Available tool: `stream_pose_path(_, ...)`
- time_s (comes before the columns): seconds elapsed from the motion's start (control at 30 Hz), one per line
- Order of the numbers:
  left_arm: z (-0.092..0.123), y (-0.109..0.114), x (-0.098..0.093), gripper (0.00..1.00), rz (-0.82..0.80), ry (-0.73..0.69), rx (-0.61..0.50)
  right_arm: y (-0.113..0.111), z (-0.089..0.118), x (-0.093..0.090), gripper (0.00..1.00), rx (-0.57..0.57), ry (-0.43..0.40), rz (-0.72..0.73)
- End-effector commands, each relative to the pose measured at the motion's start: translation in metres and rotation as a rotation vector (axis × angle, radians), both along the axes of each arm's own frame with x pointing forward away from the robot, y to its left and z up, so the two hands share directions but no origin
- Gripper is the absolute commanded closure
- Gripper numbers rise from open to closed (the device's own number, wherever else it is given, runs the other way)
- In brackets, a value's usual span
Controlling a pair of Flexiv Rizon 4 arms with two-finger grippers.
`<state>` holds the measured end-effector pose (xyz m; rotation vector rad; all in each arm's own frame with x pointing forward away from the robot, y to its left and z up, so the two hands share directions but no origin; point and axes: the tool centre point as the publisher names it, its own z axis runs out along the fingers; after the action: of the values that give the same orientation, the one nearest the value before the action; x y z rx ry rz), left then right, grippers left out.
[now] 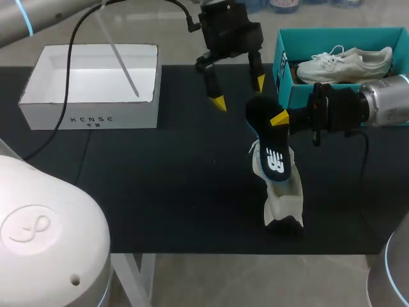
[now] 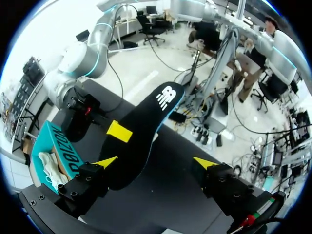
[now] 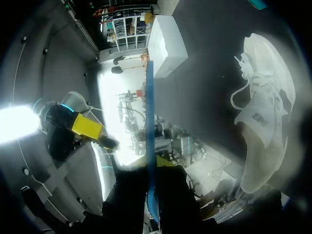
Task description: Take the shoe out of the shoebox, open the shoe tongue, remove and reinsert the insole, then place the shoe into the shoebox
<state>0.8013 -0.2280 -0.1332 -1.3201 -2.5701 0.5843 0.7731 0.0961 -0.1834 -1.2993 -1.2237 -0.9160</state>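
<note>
The black, blue-edged insole (image 1: 265, 137) (image 2: 141, 136) (image 3: 150, 122) is hanging in the air, clamped between the fingers of the right gripper (image 1: 279, 118), level and well above the white lace-up shoe (image 1: 281, 192) (image 3: 265, 122), which is resting on the black counter (image 1: 160, 192). The left gripper (image 1: 238, 93) (image 2: 155, 162) is hovering near the insole with its fingers spread wide, holding nothing. A second white shoe (image 1: 345, 64) is lying in the teal cardboard shoebox (image 1: 284, 70).

On the table (image 1: 160, 192), back left: an open box (image 1: 89, 86). Back right: the shoebox (image 1: 285, 70) w/ a shoe (image 1: 345, 62) in it. Front of centre, a 2nd shoe (image 1: 281, 192) on the table, w/ the insole (image 1: 265, 137) level over it, pinched in my right gripper (image 1: 276, 120). My left gripper (image 1: 239, 92) hangs behind the insole, btw. the boxes.
</note>
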Motion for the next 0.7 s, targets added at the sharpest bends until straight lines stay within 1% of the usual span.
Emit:
stream_pose_path(0.03, 0.0, 0.001, -0.001, 0.0, 0.0, -0.002, 0.0, 0.001, 0.0, 0.0, 1.0, -0.001, 0.0, -0.003)
stream_pose_path(0.23, 0.0, 0.001, -0.001, 0.0, 0.0, -0.002, 0.0, 0.001, 0.0, 0.0, 1.0, -0.001, 0.0, -0.003)
stream_pose_path(0.27, 0.003, -0.002, 0.001, 0.0, -0.038, -0.054, 0.01, 0.001, 0.0, 0.0, 1.0, -0.001, 0.0, -0.003)
stream_pose_path(0.33, 0.007, -0.004, 0.009, 0.0, -0.089, -0.097, -0.024, 0.001, 0.0, 0.0, 1.0, -0.001, 0.0, -0.003)
stream_pose_path(0.37, 0.01, -0.004, 0.013, 0.0, -0.1, -0.144, -0.038, 0.001, 0.0, 0.0, 1.0, -0.001, 0.0, -0.003)
stream_pose_path(0.43, 0.013, -0.005, 0.019, 0.0, -0.156, -0.17, -0.067, 0.001, 0.0, 0.0, 1.0, -0.001, 0.0, -0.003)
stream_pose_path(0.47, 0.014, -0.006, 0.021, 0.0, -0.172, -0.203, -0.06, 0.001, 0.0, 0.0, 1.0, -0.001, 0.0, -0.003)
stream_pose_path(0.67, 0.02, -0.013, 0.038, 0.0, -0.211, -0.247, -0.036, 0.001, 0.0, 0.0, 1.0, -0.001, 0.0, -0.003)
stream_pose_path(0.7, 0.022, -0.016, 0.041, 0.0, -0.233, -0.25, -0.048, 0.001, 0.0, 0.0, 1.0, -0.001, 0.0, -0.003)
